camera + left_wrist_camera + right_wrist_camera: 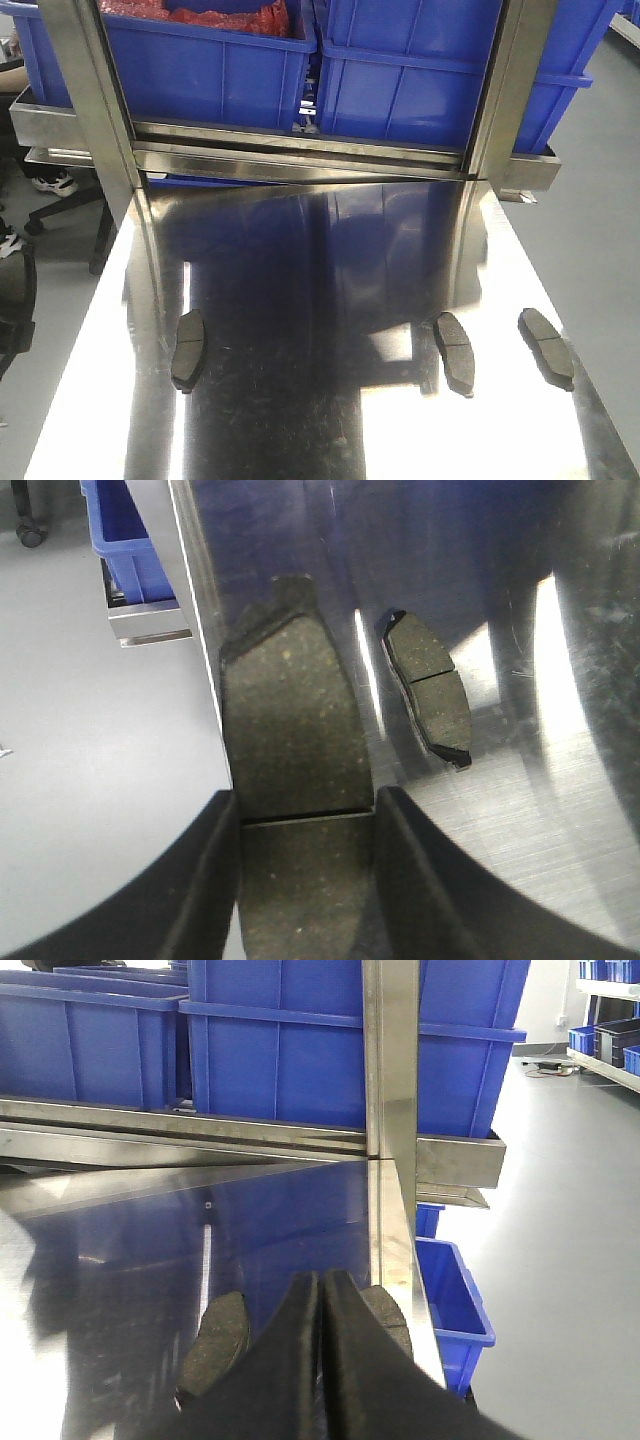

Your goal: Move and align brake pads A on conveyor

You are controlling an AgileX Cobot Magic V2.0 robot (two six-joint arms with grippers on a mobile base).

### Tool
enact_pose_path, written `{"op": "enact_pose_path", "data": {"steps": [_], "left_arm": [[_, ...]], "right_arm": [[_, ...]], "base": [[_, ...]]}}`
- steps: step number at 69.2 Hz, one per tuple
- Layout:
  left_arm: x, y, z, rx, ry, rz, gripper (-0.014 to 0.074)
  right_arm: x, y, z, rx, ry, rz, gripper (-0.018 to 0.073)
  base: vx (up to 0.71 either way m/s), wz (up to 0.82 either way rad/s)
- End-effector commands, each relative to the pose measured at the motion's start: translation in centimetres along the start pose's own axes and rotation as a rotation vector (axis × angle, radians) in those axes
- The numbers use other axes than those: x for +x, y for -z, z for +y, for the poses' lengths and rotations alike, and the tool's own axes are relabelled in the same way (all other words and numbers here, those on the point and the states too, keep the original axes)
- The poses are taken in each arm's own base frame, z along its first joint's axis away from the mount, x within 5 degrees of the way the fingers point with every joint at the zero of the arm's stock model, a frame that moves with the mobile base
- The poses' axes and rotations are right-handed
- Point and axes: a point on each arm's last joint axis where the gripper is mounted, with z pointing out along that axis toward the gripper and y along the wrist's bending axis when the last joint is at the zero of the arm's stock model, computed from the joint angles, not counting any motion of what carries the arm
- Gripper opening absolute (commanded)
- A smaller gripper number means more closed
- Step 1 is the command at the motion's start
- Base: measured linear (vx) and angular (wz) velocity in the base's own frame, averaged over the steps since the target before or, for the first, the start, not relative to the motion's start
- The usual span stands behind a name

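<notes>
Brake pads A (pixel 453 352) — small flat curved grey pads, each with a thin groove across the middle — lie on the shiny reflective steel tabletop (pixel 320 280). The left pad (pixel 188 350) sits near the left edge. The middle pad (pixel 453 352) and the right pad (pixel 547 347) lie near each other toward the right edge. A fourth pad (pixel 290 710) is pinched between the black fingers (pixel 200 880) of the left gripper (pixel 305 800), at the table's edge. It is held well above the surface. The right gripper (pixel 320 1278) has its fingers (pixel 300 1350) pressed together on nothing, with a pad lying on either side of the tips. Blue plastic crates (pixel 220 70) stand behind the table.
</notes>
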Motion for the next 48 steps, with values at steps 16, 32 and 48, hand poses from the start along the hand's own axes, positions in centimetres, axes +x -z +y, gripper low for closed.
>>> {"op": "enact_pose_path", "data": {"steps": [16,32,48], "left_arm": [[-1.29,0.93,-0.14,0.000,0.001,-0.113,0.0163],[-1.29,0.93,-0.14,0.000,0.001,-0.113,0.0163],[-1.29,0.93,-0.14,0.000,0.001,-0.113,0.0163]], "right_arm": [[-0.14,0.03,-0.03,0.002,0.009,-0.072,-0.0010],[-0.14,0.03,-0.03,0.002,0.009,-0.072,-0.0010],[-0.14,0.03,-0.03,0.002,0.009,-0.072,-0.0010]], "base": [[0.00,0.00],[0.00,0.00],[0.00,0.00]]}}
